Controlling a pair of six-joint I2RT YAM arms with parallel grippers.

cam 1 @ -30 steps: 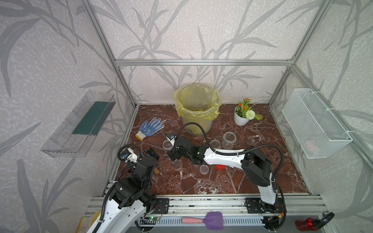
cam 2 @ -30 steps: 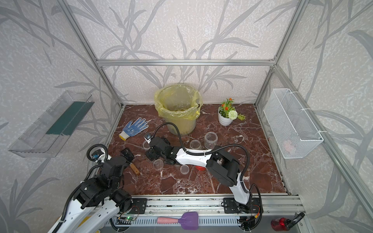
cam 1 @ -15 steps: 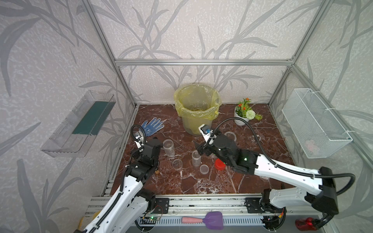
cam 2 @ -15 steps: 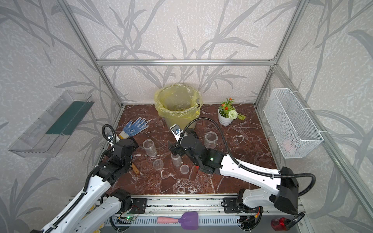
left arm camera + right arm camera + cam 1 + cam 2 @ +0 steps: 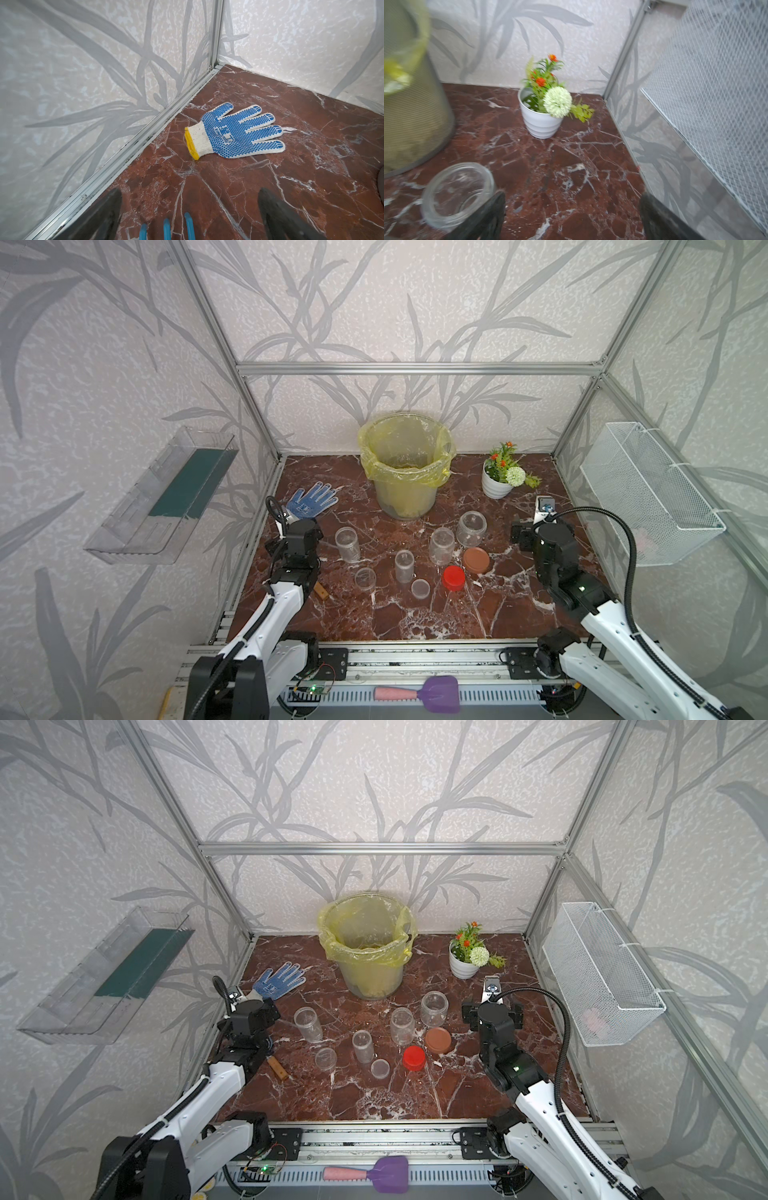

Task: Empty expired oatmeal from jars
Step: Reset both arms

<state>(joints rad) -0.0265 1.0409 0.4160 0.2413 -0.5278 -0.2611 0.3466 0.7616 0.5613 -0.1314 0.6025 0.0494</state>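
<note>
Four clear open jars stand mid-table in both top views: one at the left (image 5: 348, 544), a slim one (image 5: 404, 566), a middle one (image 5: 441, 545) and a wide one (image 5: 471, 528). All look empty; the oatmeal is out of view. A red lid (image 5: 453, 578), a brown lid (image 5: 476, 560) and two clear lids (image 5: 420, 588) (image 5: 365, 578) lie beside them. My left gripper (image 5: 190, 195) is open over a blue-pronged tool with a wooden handle, left of the jars. My right gripper (image 5: 573, 196) is open and empty, with the wide jar (image 5: 456, 191) just beside one finger.
A bin with a yellow bag (image 5: 405, 464) stands at the back, a white flower pot (image 5: 496, 485) to its right. A blue dotted glove (image 5: 234, 133) lies ahead of my left gripper. A wire basket (image 5: 648, 493) hangs on the right wall, a clear shelf (image 5: 162, 497) on the left.
My right arm has swung from over the jars on the left back to the table's right side. My left arm has risen and reached forward towards the glove. Both grippers stayed open.
</note>
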